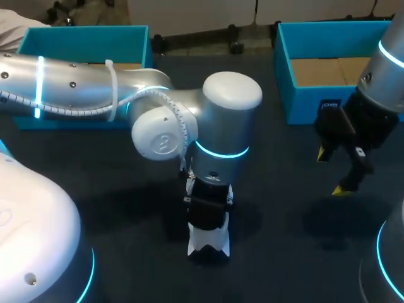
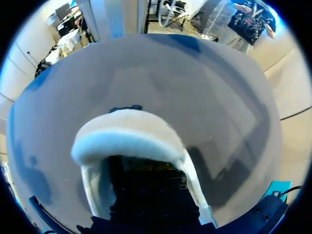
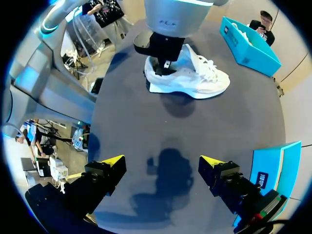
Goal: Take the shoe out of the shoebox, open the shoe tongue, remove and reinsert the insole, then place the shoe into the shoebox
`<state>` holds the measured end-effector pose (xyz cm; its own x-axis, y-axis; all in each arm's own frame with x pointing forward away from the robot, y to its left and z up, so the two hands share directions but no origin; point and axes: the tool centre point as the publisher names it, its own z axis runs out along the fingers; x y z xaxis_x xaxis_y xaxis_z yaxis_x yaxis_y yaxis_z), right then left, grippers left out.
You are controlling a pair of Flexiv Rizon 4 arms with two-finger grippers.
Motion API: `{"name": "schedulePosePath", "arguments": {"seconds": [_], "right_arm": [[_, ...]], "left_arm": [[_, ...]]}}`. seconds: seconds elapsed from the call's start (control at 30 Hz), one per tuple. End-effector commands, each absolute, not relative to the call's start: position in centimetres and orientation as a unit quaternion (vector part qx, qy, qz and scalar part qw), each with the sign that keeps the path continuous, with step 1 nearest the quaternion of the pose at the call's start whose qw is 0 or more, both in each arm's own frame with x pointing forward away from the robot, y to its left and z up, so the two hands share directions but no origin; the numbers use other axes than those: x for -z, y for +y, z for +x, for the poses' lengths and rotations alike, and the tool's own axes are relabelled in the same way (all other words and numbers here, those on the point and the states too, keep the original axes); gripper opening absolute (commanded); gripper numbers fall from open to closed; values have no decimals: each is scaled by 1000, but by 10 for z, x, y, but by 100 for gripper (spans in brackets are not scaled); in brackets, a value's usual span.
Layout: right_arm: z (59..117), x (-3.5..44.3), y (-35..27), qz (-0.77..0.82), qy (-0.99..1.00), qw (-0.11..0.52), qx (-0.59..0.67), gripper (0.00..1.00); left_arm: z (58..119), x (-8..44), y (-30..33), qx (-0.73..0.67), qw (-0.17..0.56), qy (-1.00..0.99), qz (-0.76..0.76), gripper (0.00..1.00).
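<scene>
A white laced sneaker (image 3: 195, 73) stands on its sole in the middle of the dark table, also seen as the sneaker (image 1: 208, 245) under my left arm. My left gripper (image 1: 208, 221) comes straight down into the heel end of the shoe's opening. The left wrist view shows only the padded heel collar (image 2: 126, 141) around a dark opening, and the fingers are hidden inside. Whether they hold anything I cannot see. My right gripper (image 1: 333, 172) hangs open and empty above the table at the right, well apart from the shoe; the right gripper (image 3: 162, 163) faces it.
A teal shoebox (image 1: 287, 69) with a cardboard floor stands at the back right, close behind my right gripper. A second teal box (image 1: 82, 38) stands at the back left, behind my left arm. Bare dark table lies between the shoe and my right gripper.
</scene>
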<state>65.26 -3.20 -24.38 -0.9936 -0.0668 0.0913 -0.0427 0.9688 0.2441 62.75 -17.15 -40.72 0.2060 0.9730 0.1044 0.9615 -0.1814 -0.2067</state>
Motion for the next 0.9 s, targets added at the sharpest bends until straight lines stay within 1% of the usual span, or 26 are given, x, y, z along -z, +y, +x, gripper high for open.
{"name": "schedulePosePath", "arguments": {"seconds": [0.03,0.1,0.33,0.53,0.63,0.77,0.9], "right_arm": [[653,245,-31,27,-991,50,120,100],[653,245,-31,27,-991,50,120,100],[653,245,-31,27,-991,50,120,100],[653,245,-31,27,-991,50,120,100],[653,245,-31,27,-991,50,120,100],[653,245,-31,27,-991,50,120,100],[653,245,-31,27,-991,50,120,100]], "left_arm": [[630,423,-175,-39,89,-644,-759,0],[632,416,-177,-44,73,-650,-755,0],[633,387,-176,-49,52,-655,-753,0],[632,370,-179,-58,52,-650,-756,0],[632,365,-180,-58,50,-650,-756,0],[637,358,-186,-55,25,-658,-750,0],[648,362,-189,-42,16,-671,-740,0]]}}
